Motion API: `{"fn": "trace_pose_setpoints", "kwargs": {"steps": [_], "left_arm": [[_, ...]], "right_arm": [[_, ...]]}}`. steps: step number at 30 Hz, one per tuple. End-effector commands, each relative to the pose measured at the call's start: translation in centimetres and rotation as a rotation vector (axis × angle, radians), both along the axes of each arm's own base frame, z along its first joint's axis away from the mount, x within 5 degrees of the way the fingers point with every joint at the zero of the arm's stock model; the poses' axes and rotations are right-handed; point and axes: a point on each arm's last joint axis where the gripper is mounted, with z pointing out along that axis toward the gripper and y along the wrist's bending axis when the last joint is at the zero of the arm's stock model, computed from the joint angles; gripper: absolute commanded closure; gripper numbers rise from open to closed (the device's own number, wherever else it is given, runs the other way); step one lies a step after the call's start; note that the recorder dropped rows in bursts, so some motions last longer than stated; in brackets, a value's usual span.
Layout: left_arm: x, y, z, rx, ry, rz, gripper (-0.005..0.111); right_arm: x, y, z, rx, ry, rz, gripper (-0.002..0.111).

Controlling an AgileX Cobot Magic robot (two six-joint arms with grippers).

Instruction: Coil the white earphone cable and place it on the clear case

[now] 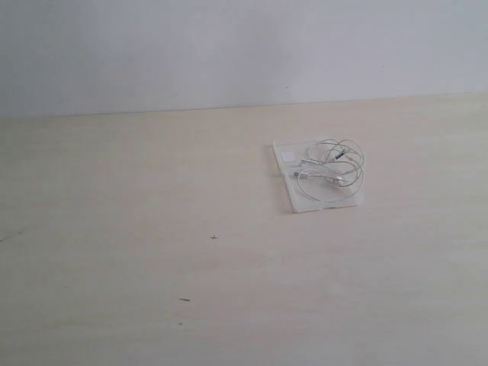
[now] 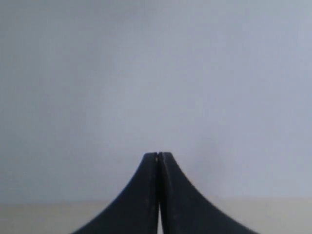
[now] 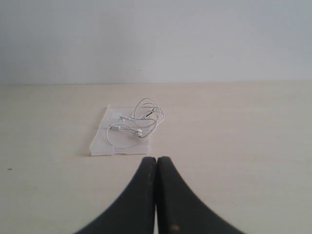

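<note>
The white earphone cable (image 1: 333, 165) lies in loose coils on top of the clear case (image 1: 287, 155), which rests flat on the table right of centre. In the right wrist view the same cable (image 3: 139, 123) sits on the case (image 3: 101, 140) a short way beyond my right gripper (image 3: 156, 159), whose black fingers are pressed together with nothing between them. My left gripper (image 2: 158, 155) is shut too and empty, pointing at the pale wall with only a strip of table under it. Neither gripper shows in the exterior view.
A light wooden table (image 1: 152, 229) runs back to a plain pale wall (image 1: 229, 53). Small dark marks (image 1: 213, 237) dot the tabletop near the front.
</note>
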Motion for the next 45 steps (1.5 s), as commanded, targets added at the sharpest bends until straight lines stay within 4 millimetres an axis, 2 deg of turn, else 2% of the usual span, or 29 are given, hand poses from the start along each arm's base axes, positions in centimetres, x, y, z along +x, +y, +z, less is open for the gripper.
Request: {"fn": "trace_pose_setpoints", "kwargs": {"steps": [1, 4, 7, 9, 13, 17, 21, 30, 36, 45], "left_arm": [[-4.6, 0.7, 1.0, 0.134, -0.124, 0.104, 0.107], [-5.8, 0.5, 0.2, 0.162, -0.056, 0.103, 0.107], [-5.6, 0.3, -1.6, 0.089, 0.071, 0.071, 0.107], [-5.0, 0.4, -3.5, 0.024, 0.143, 0.066, 0.107], [-4.2, 0.7, -8.1, 0.056, 0.240, 0.092, 0.107], [-4.4, 1.0, -12.8, 0.135, 0.283, 0.124, 0.107], [-5.0, 1.0, -16.1, 0.137, 0.259, 0.136, 0.107], [-5.5, 0.9, -17.0, 0.149, 0.340, 0.121, 0.107], [-5.6, 0.9, -17.4, -0.031, 0.384, 0.127, 0.107], [-5.6, 1.3, -17.4, 0.124, 0.390, 0.167, 0.107]], "right_arm": [[0.0, 0.0, -0.1, 0.001, -0.006, 0.002, 0.108], [0.0, 0.0, -0.1, 0.001, -0.006, 0.002, 0.108], [0.0, 0.0, -0.1, 0.001, -0.006, 0.002, 0.108], [0.0, 0.0, -0.1, 0.001, -0.006, 0.002, 0.108], [0.0, 0.0, -0.1, 0.004, -0.005, 0.002, 0.108], [0.0, 0.0, -0.1, 0.004, -0.005, 0.002, 0.108], [0.0, 0.0, -0.1, 0.004, -0.005, 0.002, 0.108], [0.0, 0.0, -0.1, 0.004, -0.005, 0.002, 0.108], [0.0, 0.0, -0.1, 0.004, -0.005, 0.002, 0.108], [0.0, 0.0, -0.1, 0.006, -0.005, 0.002, 0.108]]}}
